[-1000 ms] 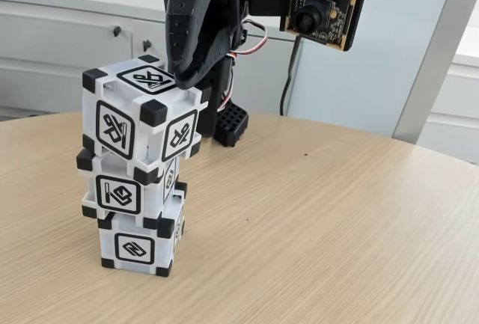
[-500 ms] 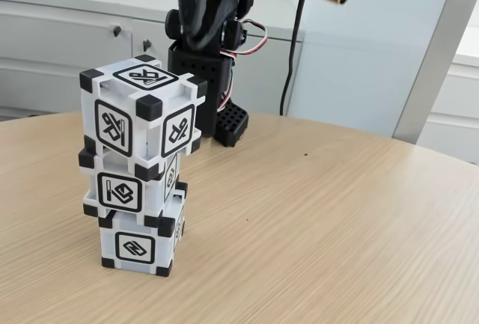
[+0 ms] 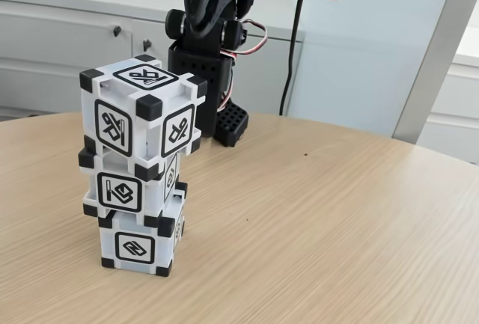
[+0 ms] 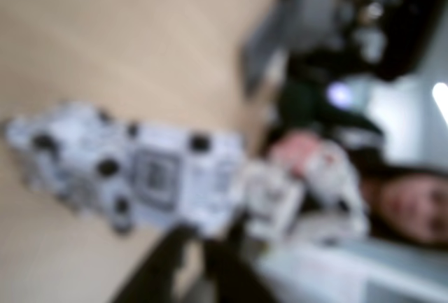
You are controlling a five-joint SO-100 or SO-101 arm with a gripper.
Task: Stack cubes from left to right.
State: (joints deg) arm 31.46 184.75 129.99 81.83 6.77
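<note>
Three white cubes with black corners stand stacked on the wooden table (image 3: 322, 219) at the left of the fixed view. The top cube (image 3: 142, 114) sits slightly turned on the middle cube (image 3: 129, 189), which rests on the bottom cube (image 3: 141, 243). My arm (image 3: 213, 2) is raised behind and above the stack, touching none of them. The wrist view is blurred: the cubes (image 4: 168, 177) show from above as a pale row, and my gripper (image 4: 199, 250) is a pair of dark fingers at the bottom edge with nothing between them. How the jaws stand is unclear.
The arm's black base (image 3: 196, 77) stands right behind the stack, with a black cable (image 3: 288, 62) hanging beside it. White cabinets (image 3: 60, 47) lie beyond the table's curved far edge. A blurred person (image 4: 413, 205) is at the right of the wrist view.
One second ago my gripper sat at the top cube; it has since lifted up and back, away from it. The stack has stayed put.
</note>
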